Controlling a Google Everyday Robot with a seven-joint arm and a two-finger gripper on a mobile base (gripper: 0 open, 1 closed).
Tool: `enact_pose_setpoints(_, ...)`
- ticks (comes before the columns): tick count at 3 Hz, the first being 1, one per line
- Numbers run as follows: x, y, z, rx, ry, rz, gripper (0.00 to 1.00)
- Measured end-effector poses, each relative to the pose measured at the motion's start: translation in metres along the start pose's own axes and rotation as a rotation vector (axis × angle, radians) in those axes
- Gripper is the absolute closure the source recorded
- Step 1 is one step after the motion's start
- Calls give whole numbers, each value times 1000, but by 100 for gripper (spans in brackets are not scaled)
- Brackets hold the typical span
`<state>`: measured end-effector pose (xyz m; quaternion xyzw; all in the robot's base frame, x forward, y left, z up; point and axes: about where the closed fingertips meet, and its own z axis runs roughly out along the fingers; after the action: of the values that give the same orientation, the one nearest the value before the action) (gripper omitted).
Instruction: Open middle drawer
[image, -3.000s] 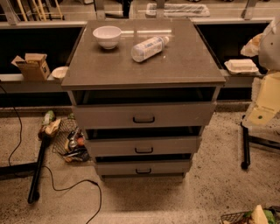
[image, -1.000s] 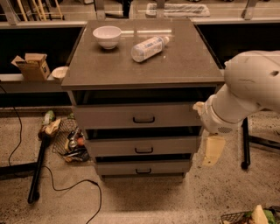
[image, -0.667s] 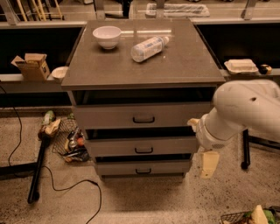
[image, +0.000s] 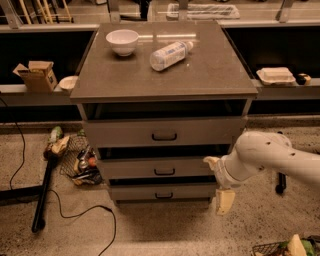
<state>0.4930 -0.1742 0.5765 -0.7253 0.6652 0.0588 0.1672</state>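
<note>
end effector (image: 219, 181) low right, beside middle drawer (image: 131, 168)

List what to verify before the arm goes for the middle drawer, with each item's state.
1. Middle drawer handle in view, unblocked: ok.
2. Gripper at the handle: not ok, it hangs low by the cabinet right front corner.
3. Cable outside the drawer's path: ok, it lies on the floor to the left.
4. Bottle on top away from edges: ok, lying on its side.

My gripper (image: 218, 181) hung just right of the middle drawer (image: 135, 168); to its left, bare floor (image: 165, 227) lay before the drawer's handle (image: 164, 172).
</note>
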Motion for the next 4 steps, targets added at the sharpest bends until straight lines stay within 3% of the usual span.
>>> enact_pose_setpoints(1,2,4,12,-16,-11,5,0)
enact_pose_setpoints(2,7,-1,26,-24,19,0,0)
enact_pose_setpoints(3,16,-23,67,-38,12,-65,0)
enact_pose_setpoints(4,40,-44,121,-44,-20,-111,0)
